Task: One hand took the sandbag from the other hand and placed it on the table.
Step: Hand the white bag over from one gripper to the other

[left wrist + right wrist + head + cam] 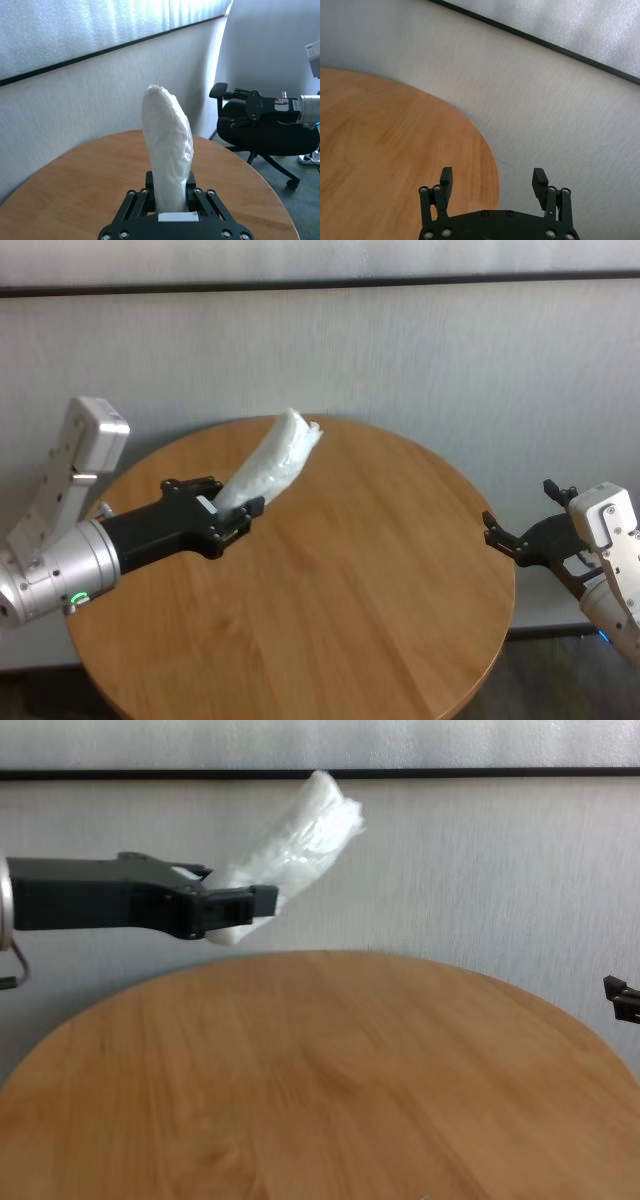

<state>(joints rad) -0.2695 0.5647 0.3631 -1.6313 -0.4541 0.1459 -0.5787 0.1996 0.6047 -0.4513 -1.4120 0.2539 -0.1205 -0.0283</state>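
The white crinkly sandbag [275,462] sticks up and away from my left gripper [228,505], the one with the green ring light, which is shut on its lower end. It is held well above the round wooden table [350,590], over the far left part. The left wrist view shows the sandbag [169,150] upright between the jaws; the chest view shows the bag [290,845] high above the tabletop. My right gripper [520,508], with the blue ring light, is open and empty at the table's right edge, also seen in its wrist view [493,175].
A pale wall with a dark horizontal stripe [450,772] stands close behind the table. A black office chair [265,135] stands on the floor beyond the table's right side, behind the right gripper [235,100].
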